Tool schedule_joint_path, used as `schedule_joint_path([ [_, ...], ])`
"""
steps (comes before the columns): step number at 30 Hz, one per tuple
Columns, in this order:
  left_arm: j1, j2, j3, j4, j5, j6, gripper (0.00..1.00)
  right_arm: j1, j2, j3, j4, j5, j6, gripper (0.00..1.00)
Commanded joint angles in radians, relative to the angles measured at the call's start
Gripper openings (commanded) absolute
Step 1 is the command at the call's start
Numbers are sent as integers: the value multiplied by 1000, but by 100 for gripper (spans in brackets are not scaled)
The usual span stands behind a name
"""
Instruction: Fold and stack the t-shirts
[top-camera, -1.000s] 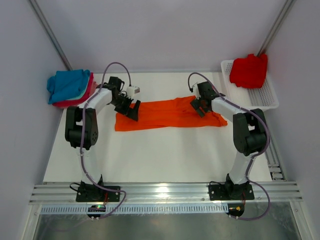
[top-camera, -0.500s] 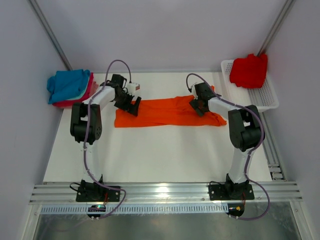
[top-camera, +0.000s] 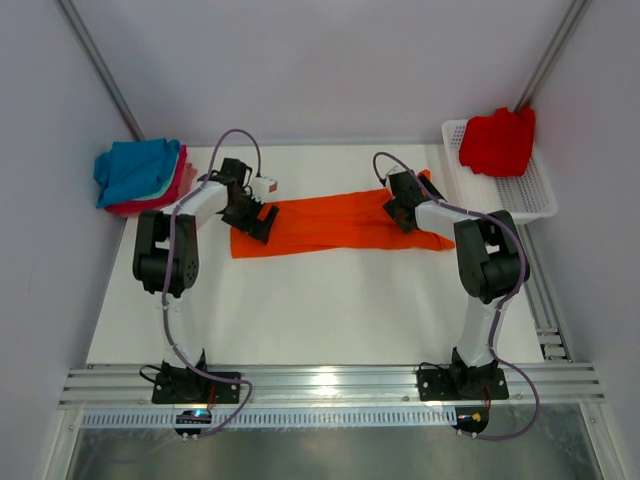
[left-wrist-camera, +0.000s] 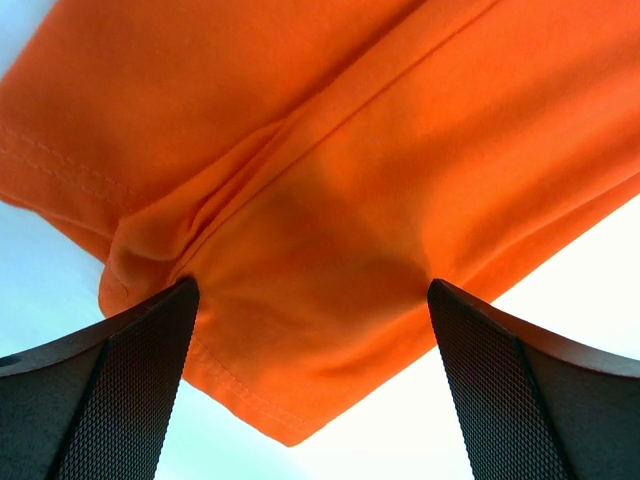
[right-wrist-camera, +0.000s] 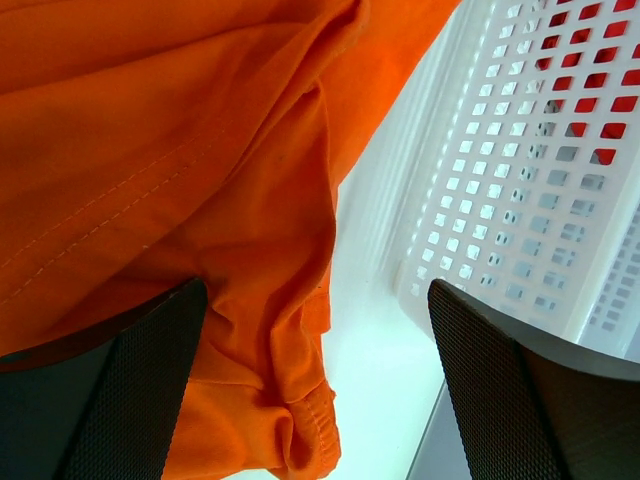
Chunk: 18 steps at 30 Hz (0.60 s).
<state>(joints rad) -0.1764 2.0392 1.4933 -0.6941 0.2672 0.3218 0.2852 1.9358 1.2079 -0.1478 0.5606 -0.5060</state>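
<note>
A bright orange t-shirt (top-camera: 330, 225) lies folded into a long strip across the middle of the table. My left gripper (top-camera: 255, 222) is low over its left end, open, and a hemmed corner of the orange cloth (left-wrist-camera: 330, 200) lies between the fingers (left-wrist-camera: 120, 400). My right gripper (top-camera: 400, 208) is over the strip's right end, also open, straddling a bunched sleeve edge (right-wrist-camera: 170, 180). Folded t-shirts (top-camera: 140, 172), blue on top of pink and red, are stacked at the far left. A red t-shirt (top-camera: 497, 140) sits in the basket.
The white mesh basket (top-camera: 530, 195) stands at the far right, its wall (right-wrist-camera: 500, 200) close beside my right gripper. Grey walls enclose the table on three sides. An aluminium rail runs along the near edge.
Both grippers have shifted slightly over the ends of the orange strip, the right one a little to the right. Both jaws stayed open and the shirt has barely moved.
</note>
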Motion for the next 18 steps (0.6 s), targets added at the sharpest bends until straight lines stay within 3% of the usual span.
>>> schedule_joint_path([
  [1,6,-57,-50,-25,-33,10,99,-8,-40,-22,19,45,-8,95],
  [6,6,-91,-1,-28,44,3,99,-8,-86,-24,5,38,3,95],
  [11,6,-65,152,-27,128,-16,99,-6,-103,-4,-24,38,29,95],
  [18,3,27,327,-54,129,-9,99,-4,-129,-16,-41,47,41,95],
])
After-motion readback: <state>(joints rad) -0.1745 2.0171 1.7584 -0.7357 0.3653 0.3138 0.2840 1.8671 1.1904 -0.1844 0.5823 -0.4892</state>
